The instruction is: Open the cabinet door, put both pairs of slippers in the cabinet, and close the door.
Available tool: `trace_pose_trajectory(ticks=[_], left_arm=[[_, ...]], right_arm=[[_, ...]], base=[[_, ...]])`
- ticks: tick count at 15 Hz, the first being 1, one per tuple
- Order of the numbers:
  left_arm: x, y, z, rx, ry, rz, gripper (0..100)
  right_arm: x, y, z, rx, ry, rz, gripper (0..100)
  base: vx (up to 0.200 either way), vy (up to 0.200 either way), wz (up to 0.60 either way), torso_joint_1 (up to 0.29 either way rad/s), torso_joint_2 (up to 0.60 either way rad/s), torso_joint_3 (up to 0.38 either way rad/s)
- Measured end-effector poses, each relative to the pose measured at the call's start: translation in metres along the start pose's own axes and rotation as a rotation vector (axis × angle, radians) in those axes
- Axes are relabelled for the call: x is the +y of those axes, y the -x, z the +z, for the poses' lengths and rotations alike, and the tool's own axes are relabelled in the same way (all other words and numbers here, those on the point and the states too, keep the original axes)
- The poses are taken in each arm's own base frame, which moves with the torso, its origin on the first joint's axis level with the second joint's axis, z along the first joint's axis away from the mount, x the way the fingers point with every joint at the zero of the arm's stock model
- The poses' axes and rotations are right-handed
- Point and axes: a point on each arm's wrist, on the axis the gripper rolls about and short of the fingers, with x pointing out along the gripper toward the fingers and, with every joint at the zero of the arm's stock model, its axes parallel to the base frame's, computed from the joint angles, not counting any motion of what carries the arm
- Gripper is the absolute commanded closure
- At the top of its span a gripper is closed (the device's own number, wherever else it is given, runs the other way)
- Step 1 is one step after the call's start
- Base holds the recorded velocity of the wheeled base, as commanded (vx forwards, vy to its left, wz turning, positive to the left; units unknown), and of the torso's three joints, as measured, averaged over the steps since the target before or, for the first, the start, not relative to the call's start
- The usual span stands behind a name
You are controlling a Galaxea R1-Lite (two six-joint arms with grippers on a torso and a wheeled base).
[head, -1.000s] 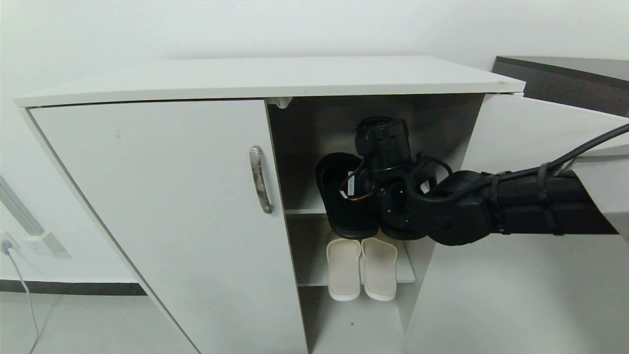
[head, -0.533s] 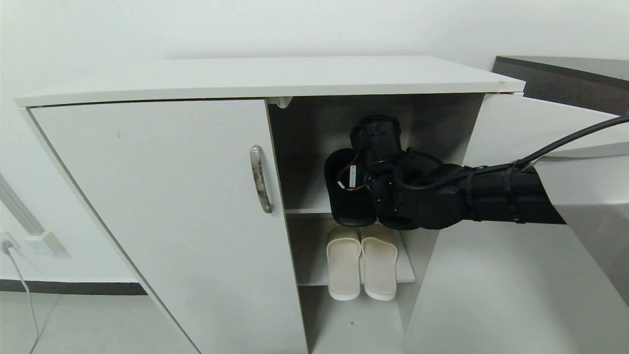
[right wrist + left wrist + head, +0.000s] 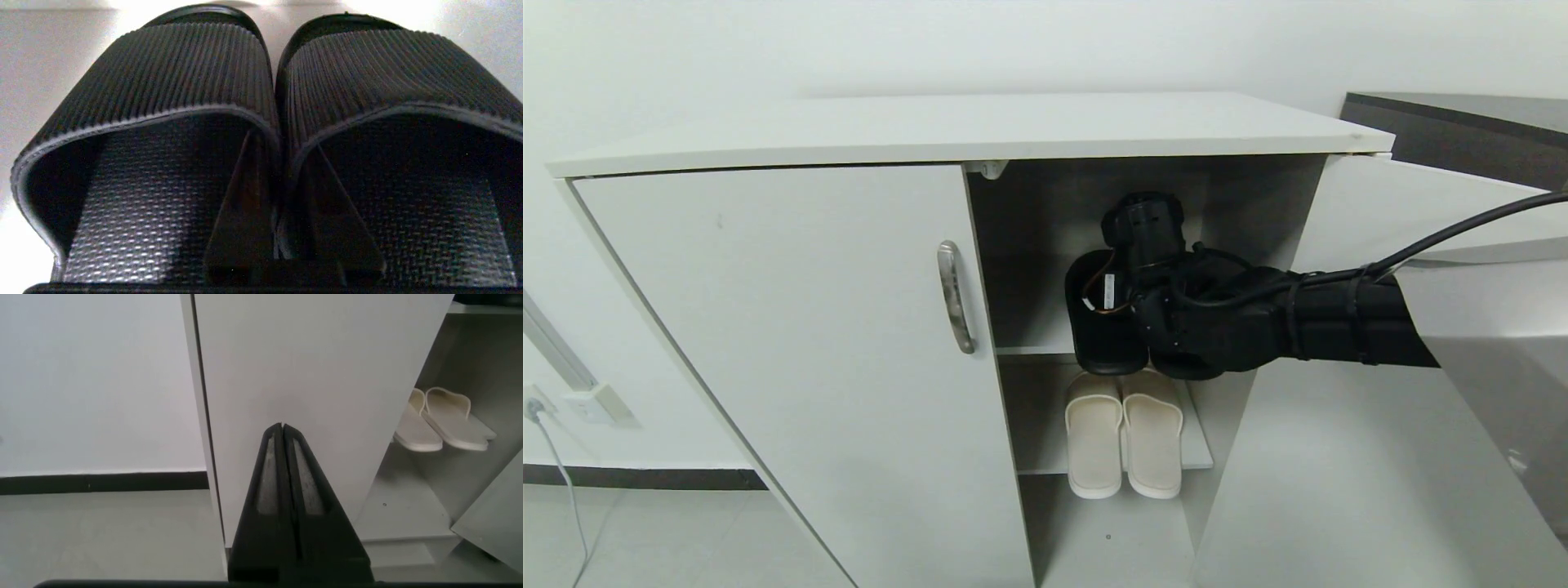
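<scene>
Left gripper (image 3: 283, 433) hung with its two fingers pressed flat together and nothing between them, well out in front of the closed left door (image 3: 768, 327). That door's metal handle (image 3: 954, 296) sat near its right edge, which bounded the open compartment of the cabinet (image 3: 964, 122). A strip of shaded space lay between that edge and the black slippers (image 3: 1104, 339). The right gripper (image 3: 282, 163) was letting go of the pair's adjoining inner walls, its fingers opening around them, heels at the upper shelf's (image 3: 1029, 351) front lip. Below, the white slippers (image 3: 1123, 433) lay side by side, heels overhanging the lower shelf (image 3: 1196, 457). The right door (image 3: 1380, 220) stood swung wide open.
</scene>
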Motion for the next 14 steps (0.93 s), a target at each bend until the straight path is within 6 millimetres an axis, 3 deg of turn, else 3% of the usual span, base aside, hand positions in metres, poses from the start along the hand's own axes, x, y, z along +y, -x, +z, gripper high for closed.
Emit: trace_pose_trajectory(ticks=[5, 14], left_arm=[[0.000, 0.000, 0.000, 0.000, -0.001, -0.001, 100], [0.000, 0.000, 0.000, 0.000, -0.001, -0.005, 100]], right_arm=[[-0.001, 0.012, -0.003, 0.016, 0.020, 0.003, 0], [-0.026, 0.107, -0.004, 0.069, 0.030, 0.139, 0]], base=[[0.000, 0.000, 0.00, 0.000, 0.00, 0.000], [0.000, 0.000, 0.00, 0.000, 0.00, 0.000]])
